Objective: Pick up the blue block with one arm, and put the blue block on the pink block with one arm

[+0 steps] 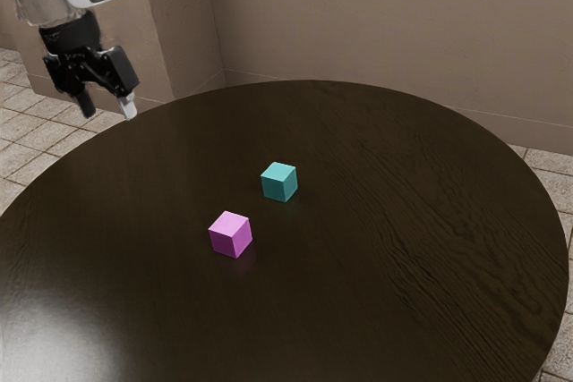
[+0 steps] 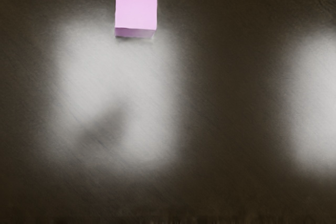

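Blue block: you find it flat on the dark round table, near the middle, nothing touching it.
Pink block: it sits near the blue one, at about 7 o'clock from it in the exterior view, with a clear gap between them.
Why so placed: both cubes rest square on the tabletop, so you have free sides on the blue one to grip and a flat pink top to stack on.
Gripper: fingers spread and empty, holding nothing.
Arm pose: the hand hangs high above the table's edge, at about 10 o'clock from the blocks and well apart from them, fingers pointing down.
Wrist view: you see the pink block on the table ahead of the hand.
Step, as I judge it: the reach toward the blue block is not yet made.
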`<action>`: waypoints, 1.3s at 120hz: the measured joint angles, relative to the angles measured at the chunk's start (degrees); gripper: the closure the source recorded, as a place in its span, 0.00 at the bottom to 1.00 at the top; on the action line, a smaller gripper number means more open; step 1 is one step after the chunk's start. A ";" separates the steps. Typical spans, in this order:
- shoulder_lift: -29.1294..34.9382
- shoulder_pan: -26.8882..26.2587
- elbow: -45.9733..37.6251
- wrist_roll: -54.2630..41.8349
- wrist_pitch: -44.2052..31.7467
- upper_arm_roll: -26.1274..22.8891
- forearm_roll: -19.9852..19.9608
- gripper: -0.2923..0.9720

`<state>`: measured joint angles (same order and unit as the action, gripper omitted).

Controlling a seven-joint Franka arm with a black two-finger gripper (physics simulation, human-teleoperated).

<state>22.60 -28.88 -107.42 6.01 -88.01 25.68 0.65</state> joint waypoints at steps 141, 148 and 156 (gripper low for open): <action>-52.86 22.34 20.91 -13.68 -36.33 -17.85 -7.44 0.25; -55.36 22.81 23.27 -15.42 -36.42 -18.43 -8.92 0.25; -57.20 23.84 25.30 -17.22 -36.43 -19.75 -9.97 0.25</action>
<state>-34.61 -5.04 -82.12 -11.21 -124.45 5.94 -9.33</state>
